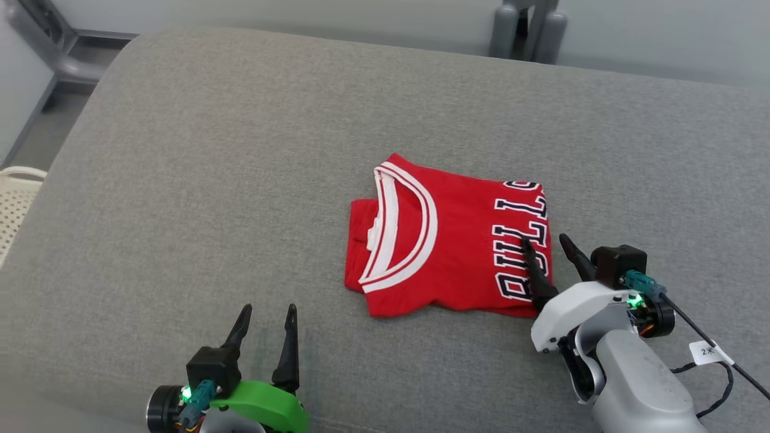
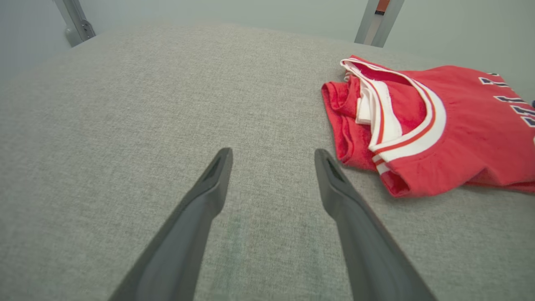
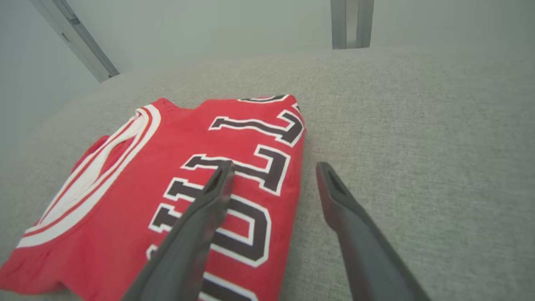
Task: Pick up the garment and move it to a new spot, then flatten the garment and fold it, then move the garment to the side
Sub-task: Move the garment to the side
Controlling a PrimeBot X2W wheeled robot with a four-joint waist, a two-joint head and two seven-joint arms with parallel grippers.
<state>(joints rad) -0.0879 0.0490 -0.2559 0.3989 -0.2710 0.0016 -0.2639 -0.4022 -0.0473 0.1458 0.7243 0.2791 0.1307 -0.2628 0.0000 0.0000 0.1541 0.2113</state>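
The garment (image 1: 448, 237) is a red jersey with a white-striped collar and dark lettering, lying folded into a compact rectangle on the grey cushion (image 1: 240, 150). My right gripper (image 1: 546, 240) is open astride the garment's right edge: one finger over the lettering, the other over bare cushion beside it. In the right wrist view the garment (image 3: 167, 188) lies under the right gripper (image 3: 273, 167). My left gripper (image 1: 267, 310) is open near the front, left of the garment and apart from it. The left wrist view has the left gripper (image 2: 273, 152) over bare fabric, the garment (image 2: 422, 129) to its right.
The cushion's rounded far edge runs along the top, with grey metal frame legs (image 1: 529, 27) behind it. A pale perforated basket (image 1: 15, 204) sits at the far left beyond the cushion's left edge. A cable with a white tag (image 1: 707, 352) trails from my right wrist.
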